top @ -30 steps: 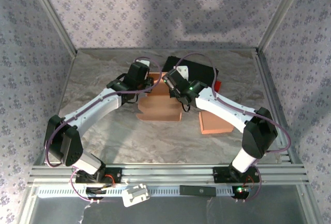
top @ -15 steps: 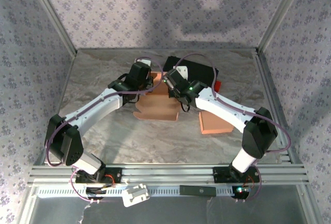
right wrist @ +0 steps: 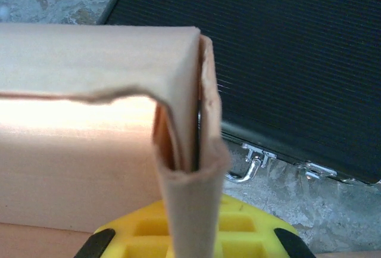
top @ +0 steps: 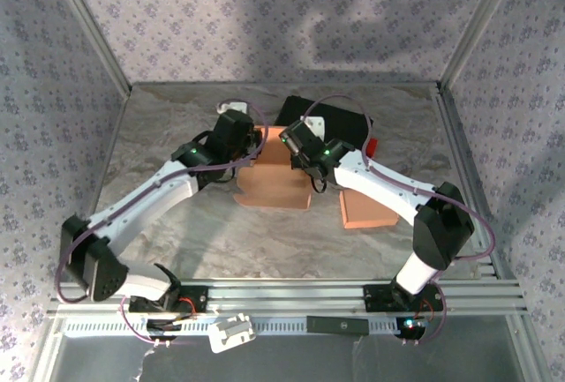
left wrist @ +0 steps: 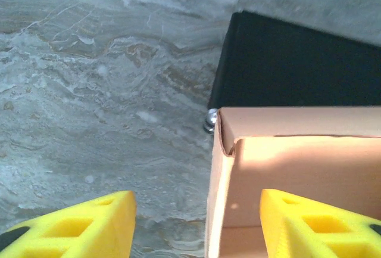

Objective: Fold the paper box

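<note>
The brown paper box lies mid-table with its walls partly raised. My left gripper is at the box's far left corner. In the left wrist view it stands open, with its yellow fingers either side of the upright left wall, one outside and one inside the box. My right gripper is at the far right corner. In the right wrist view it is shut on the doubled-over right wall, which stands up between its yellow pads.
A black case lies just behind the box, its metal latch close to the held wall. A flat brown cardboard piece lies to the right under my right arm. A small red thing sits by the case.
My left arm has swung outward and its gripper has risen a little, still at the box's far left wall. The box's front has settled flatter. My right gripper has kept its hold.
</note>
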